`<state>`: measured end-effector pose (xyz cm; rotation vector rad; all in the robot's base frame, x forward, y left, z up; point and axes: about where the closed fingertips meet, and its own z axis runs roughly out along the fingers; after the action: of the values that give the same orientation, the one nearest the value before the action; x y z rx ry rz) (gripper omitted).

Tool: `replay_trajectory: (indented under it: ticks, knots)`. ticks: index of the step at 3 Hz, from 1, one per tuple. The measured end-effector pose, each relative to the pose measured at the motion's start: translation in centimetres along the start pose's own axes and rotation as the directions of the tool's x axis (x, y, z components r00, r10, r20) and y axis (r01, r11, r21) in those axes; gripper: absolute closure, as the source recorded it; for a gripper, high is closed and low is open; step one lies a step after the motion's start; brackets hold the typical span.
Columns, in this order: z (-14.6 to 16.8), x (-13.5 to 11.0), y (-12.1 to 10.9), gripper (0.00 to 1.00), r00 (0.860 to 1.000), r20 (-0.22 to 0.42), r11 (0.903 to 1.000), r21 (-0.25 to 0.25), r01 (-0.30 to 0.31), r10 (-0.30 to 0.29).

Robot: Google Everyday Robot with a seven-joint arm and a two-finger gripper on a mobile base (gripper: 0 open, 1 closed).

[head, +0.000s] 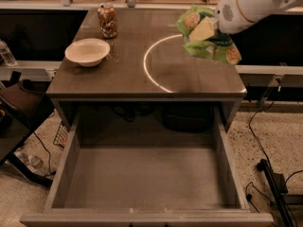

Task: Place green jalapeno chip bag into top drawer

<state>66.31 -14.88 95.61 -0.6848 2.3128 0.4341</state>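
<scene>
The green jalapeno chip bag (209,40) hangs crumpled in the air above the right part of the table top. My gripper (202,30) is shut on it, one yellowish finger pressed across its upper side, and the white arm reaches in from the upper right. The top drawer (142,178) is pulled fully open below the table's front edge, grey-brown and flat-bottomed, with a black case and cables at its back. The bag is behind the drawer and above it, over the table's right side.
A white bowl (87,51) sits on the table's left side, and a brown drink can (107,21) stands behind it. A bright ring of light (151,63) marks the table top. Cables and a stand foot (267,174) lie on the floor right of the drawer.
</scene>
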Motion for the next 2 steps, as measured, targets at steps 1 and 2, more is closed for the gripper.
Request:
replay_trajectory:
  ticks: [1,2]
  knots:
    - [-4.5,6.8,5.1,1.00,0.992,-0.062,0.9940,-0.015,0.109,-0.109]
    - [-4.9,12.8,8.0,1.00,0.977,-0.140,0.9854,-0.071,0.154,-0.163]
